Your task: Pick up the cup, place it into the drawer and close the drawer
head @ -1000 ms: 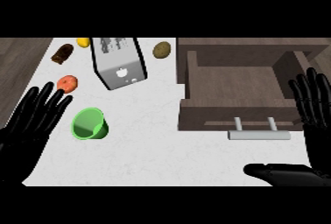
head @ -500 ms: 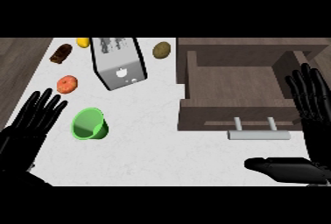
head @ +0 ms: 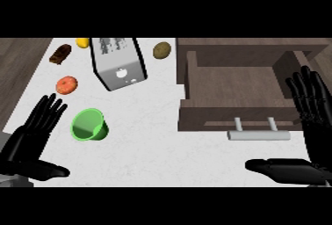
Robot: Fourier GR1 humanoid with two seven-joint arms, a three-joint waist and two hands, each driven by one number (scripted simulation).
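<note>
Looking down past my own forearms, I take the green cup (head: 88, 125) as my landmark; it stands upright on the white counter (head: 156, 149), its mouth turned up toward my view, and I can see nothing inside it. Nearest me, below and left of the cup, my left hand (head: 29, 145) hovers with its fingers straight and spread wide, the fingertips just beside the cup's left rim, though I cannot tell whether they touch it; it holds nothing. Far to the right of the cup, near the right edge of the view, my right hand (head: 311, 127) stands open as well, fingers straight and pointing up, thumb stretched out toward the left low down; it grips nothing and rests beside the drawer's right end. Right of the cup, well apart from it, the brown drawer (head: 233, 118) stands pulled out, its grey bar handle (head: 258, 135) facing me; the inside of the drawer shows only its bare wooden floor. Farther off, above and just left of the cup, an orange round fruit (head: 66, 85) lies on the counter; above the cup and slightly right, a tall silver box-like appliance (head: 120, 63) leans across the counter; beyond that, a brown pastry-like item (head: 60, 53), a small yellow fruit (head: 82, 42) and a brown potato (head: 162, 49) sit along the far side.
</note>
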